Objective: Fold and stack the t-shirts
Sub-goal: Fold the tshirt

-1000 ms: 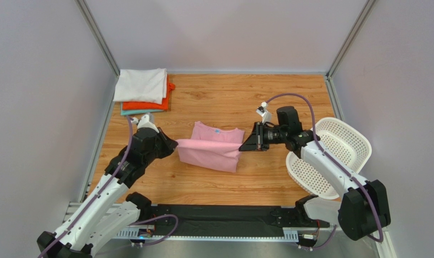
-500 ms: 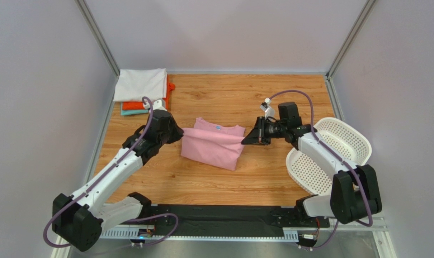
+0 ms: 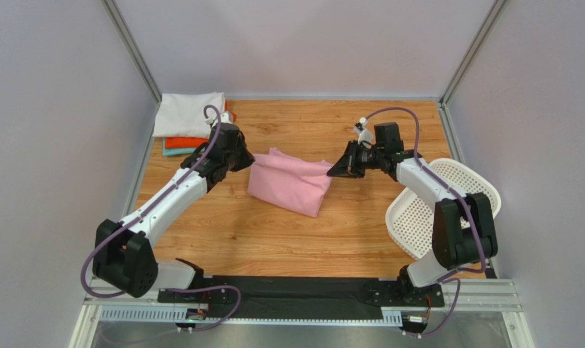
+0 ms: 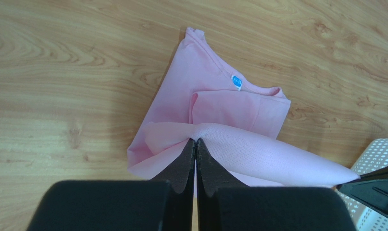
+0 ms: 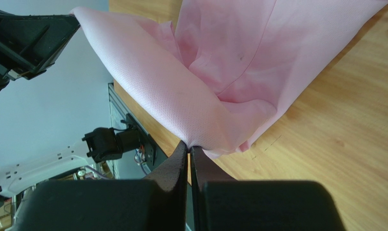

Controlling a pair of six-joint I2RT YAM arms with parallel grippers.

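A light pink t-shirt (image 3: 288, 185) lies mid-table, its near edge lifted and stretched between both grippers. My left gripper (image 3: 249, 161) is shut on the shirt's left end (image 4: 195, 140). My right gripper (image 3: 332, 172) is shut on the right end (image 5: 188, 144). In the left wrist view the collar with its small blue label (image 4: 236, 82) lies flat under the raised fold (image 4: 258, 154). At the back left corner sits a stack of folded shirts: white (image 3: 190, 112) on top, orange-red (image 3: 186, 142) below it, and a teal edge (image 3: 173, 151) at the bottom.
A white perforated basket (image 3: 455, 206) rests tilted at the table's right edge, beside the right arm. The metal frame posts and grey walls close in the back and sides. Bare wood (image 3: 273, 239) shows in front of the pink shirt.
Both grippers have carried the lifted pink edge toward the back of the table. The fold now hangs over the collar, which showed from above before. Both arms are stretched farther out.
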